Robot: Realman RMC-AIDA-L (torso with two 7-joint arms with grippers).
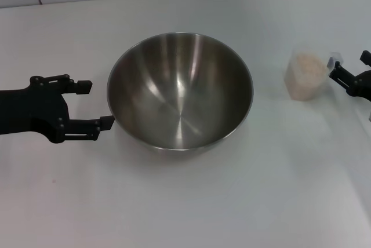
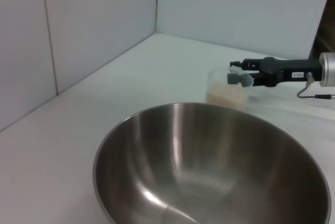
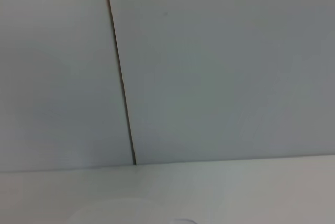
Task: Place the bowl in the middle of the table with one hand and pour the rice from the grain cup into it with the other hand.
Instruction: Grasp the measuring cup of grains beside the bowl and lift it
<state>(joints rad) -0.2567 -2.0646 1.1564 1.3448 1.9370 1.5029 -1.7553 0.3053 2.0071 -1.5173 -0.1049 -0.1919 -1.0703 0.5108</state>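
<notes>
Between the left gripper's [image 1: 95,105] spread fingers there is only bench [image 1: 185,201]; the empty bowl [image 1: 179,90] sits just beyond their tips. Right gripper [image 1: 341,69] fingers flank the grain cup [image 1: 306,76] tab, grip unclear; rice [image 1: 307,69] inside.

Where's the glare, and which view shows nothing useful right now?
Head view: bright streaks of glare inside the bowl, soft shadow beneath it on the table. Left wrist view: similar streaks; cup and right gripper readable. Right wrist view: only wall and tabletop.

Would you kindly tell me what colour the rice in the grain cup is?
The rice is pale pinkish-beige, seen through the clear grain cup; the head view shows it best.
</notes>
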